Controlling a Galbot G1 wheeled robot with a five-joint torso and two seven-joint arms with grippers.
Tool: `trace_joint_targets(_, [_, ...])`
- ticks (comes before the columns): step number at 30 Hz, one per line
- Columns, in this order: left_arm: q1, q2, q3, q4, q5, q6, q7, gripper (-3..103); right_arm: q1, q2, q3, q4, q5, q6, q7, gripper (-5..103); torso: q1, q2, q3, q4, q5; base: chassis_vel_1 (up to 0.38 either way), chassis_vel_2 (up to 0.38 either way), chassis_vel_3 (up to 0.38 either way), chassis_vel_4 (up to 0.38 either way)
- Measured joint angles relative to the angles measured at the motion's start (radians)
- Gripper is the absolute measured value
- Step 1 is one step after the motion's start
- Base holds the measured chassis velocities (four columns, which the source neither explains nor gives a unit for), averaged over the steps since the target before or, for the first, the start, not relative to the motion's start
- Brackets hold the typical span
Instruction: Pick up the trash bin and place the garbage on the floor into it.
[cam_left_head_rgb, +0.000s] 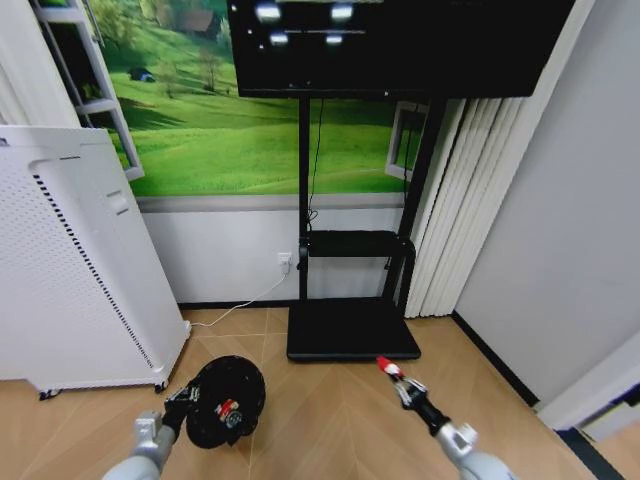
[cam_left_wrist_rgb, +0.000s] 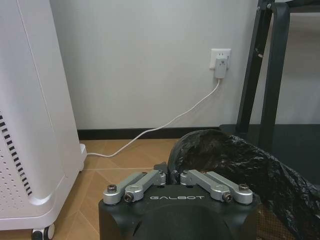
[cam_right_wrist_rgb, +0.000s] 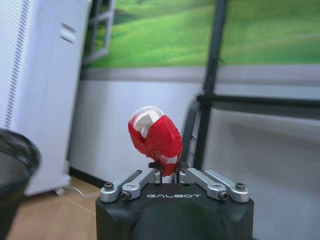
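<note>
The trash bin (cam_left_head_rgb: 225, 402), black and lined with a crinkled black bag, is at the lower left of the head view. My left gripper (cam_left_head_rgb: 183, 396) is shut on its left rim. In the left wrist view the fingers (cam_left_wrist_rgb: 150, 179) pinch the bag's edge (cam_left_wrist_rgb: 172, 172) of the trash bin (cam_left_wrist_rgb: 235, 165). A red-and-white piece of garbage (cam_left_head_rgb: 228, 410) lies inside the bin. To the right of the bin, my right gripper (cam_left_head_rgb: 397, 375) is shut on another red-and-white piece of garbage (cam_left_head_rgb: 385, 366), held above the floor. That piece (cam_right_wrist_rgb: 155, 136) stands up from the right gripper (cam_right_wrist_rgb: 169, 175).
A tall white perforated appliance (cam_left_head_rgb: 70, 280) on wheels stands left of the bin. The black TV stand base (cam_left_head_rgb: 350, 330) lies straight ahead, with a white cable (cam_left_head_rgb: 240, 300) running to a wall socket (cam_left_wrist_rgb: 220, 60). Curtains (cam_left_head_rgb: 450, 220) and a grey wall close the right side.
</note>
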Motion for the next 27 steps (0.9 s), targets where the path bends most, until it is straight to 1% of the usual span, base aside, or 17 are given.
trace_joint_targets(3, [0.0, 0.002, -0.01, -0.002, -0.006, 0.002, -0.005, 7, 0.152, 0.002, -0.186, 0.047, 0.0, -0.019, 0.038, 12, 0.0, 0.0, 0.0, 0.0, -0.0001, 0.0, 0.0, 0.0, 0.0])
trace_joint_targets(4, [0.0, 0.002, -0.01, -0.002, -0.006, 0.002, -0.005, 7, 0.152, 0.002, -0.186, 0.047, 0.0, -0.019, 0.038, 12, 0.0, 0.0, 0.0, 0.0, -0.0001, 0.0, 0.0, 0.0, 0.0])
trace_joint_targets(5, [0.0, 0.002, -0.012, -0.003, -0.007, 0.003, -0.006, 7, 0.196, 0.012, -0.238, 0.054, 0.001, -0.024, 0.049, 12, 0.0, 0.0, 0.0, 0.0, 0.0, 0.0, 0.0, 0.0, 0.0])
trace_joint_targets(6, [0.0, 0.002, -0.012, -0.003, -0.007, 0.003, -0.006, 7, 0.196, 0.012, -0.238, 0.054, 0.001, -0.024, 0.049, 12, 0.0, 0.0, 0.0, 0.0, 0.0, 0.0, 0.0, 0.0, 0.0])
trace_joint_targets(8, [0.0, 0.002, -0.014, -0.003, -0.009, 0.006, -0.008, 7, 0.33, 0.045, -0.383, 0.068, 0.011, -0.039, 0.075, 12, 0.0, 0.0, 0.0, -0.0001, 0.0, 0.0, 0.0, 0.0, 0.0])
trace_joint_targets(9, [0.0, 0.002, -0.014, -0.003, -0.009, 0.006, -0.008, 7, 0.33, 0.045, -0.383, 0.068, 0.011, -0.039, 0.075, 12, 0.0, 0.0, 0.0, -0.0001, 0.0, 0.0, 0.0, 0.0, 0.0])
trace_joint_targets(11, [0.001, -0.002, -0.017, -0.002, -0.009, 0.008, -0.01, 7, 0.454, 0.088, -0.508, 0.05, 0.019, -0.045, 0.101, 12, 0.0, 0.0, 0.0, -0.0001, -0.0002, 0.0, 0.0, 0.0, 0.0])
trace_joint_targets(12, [0.001, -0.002, -0.017, -0.002, -0.009, 0.008, -0.01, 7, 0.454, 0.088, -0.508, 0.05, 0.019, -0.045, 0.101, 12, 0.0, 0.0, 0.0, -0.0001, -0.0002, 0.0, 0.0, 0.0, 0.0])
trace_joint_targets(13, [0.006, -0.008, -0.023, -0.003, -0.008, 0.009, -0.012, 7, 0.513, 0.119, -0.572, 0.027, 0.025, -0.046, 0.111, 12, 0.0, 0.0, 0.0, 0.0009, -0.0001, 0.0, 0.0, 0.0, 0.0])
trace_joint_targets(14, [0.006, -0.008, -0.023, -0.003, -0.008, 0.009, -0.012, 7, 0.513, 0.119, -0.572, 0.027, 0.025, -0.046, 0.111, 12, 0.0, 0.0, 0.0, 0.0009, -0.0001, 0.0, 0.0, 0.0, 0.0])
trace_joint_targets(15, [0.002, -0.012, -0.024, -0.003, -0.009, 0.011, -0.014, 7, 0.565, 0.15, -0.636, 0.008, 0.032, -0.047, 0.122, 12, 0.0, 0.0, 0.0, 0.0007, -0.0001, 0.0, 0.0, 0.0, 0.0])
trace_joint_targets(16, [-0.002, -0.014, -0.024, -0.003, -0.01, 0.011, -0.015, 7, 0.592, 0.171, -0.672, 0.002, 0.042, -0.052, 0.135, 12, 0.0, 0.0, 0.0, 0.0002, 0.0, 0.0, 0.0, 0.0, 0.0])
trace_joint_targets(17, [-0.002, -0.014, -0.024, -0.003, -0.01, 0.011, -0.015, 7, 0.592, 0.171, -0.672, 0.002, 0.042, -0.052, 0.135, 12, 0.0, 0.0, 0.0, 0.0002, 0.0, 0.0, 0.0, 0.0, 0.0])
trace_joint_targets(22, [-0.004, -0.022, -0.026, 0.0, -0.012, 0.012, -0.015, 7, 0.628, 0.213, -0.751, -0.021, 0.052, -0.058, 0.149, 12, 0.0, 0.0, 0.0, -0.0002, -0.0001, 0.0, 0.0, 0.0, 0.0])
trace_joint_targets(24, [-0.006, -0.024, -0.027, 0.007, -0.012, 0.013, -0.015, 7, 0.65, 0.247, -0.812, -0.061, 0.047, -0.057, 0.149, 12, 0.0, 0.0, 0.0, -0.0002, -0.0001, 0.0, 0.0, 0.0, 0.0])
trace_joint_targets(25, [-0.006, -0.024, -0.027, 0.007, -0.012, 0.013, -0.015, 7, 0.65, 0.247, -0.812, -0.061, 0.047, -0.057, 0.149, 12, 0.0, 0.0, 0.0, -0.0002, -0.0001, 0.0, 0.0, 0.0, 0.0])
trace_joint_targets(27, [-0.018, -0.029, -0.019, 0.014, -0.014, 0.013, -0.017, 7, 0.67, 0.288, -0.862, -0.098, 0.051, -0.054, 0.157, 12, 0.0, 0.0, 0.0, 0.0002, 0.0001, 0.0, 0.0, 0.0, 0.0])
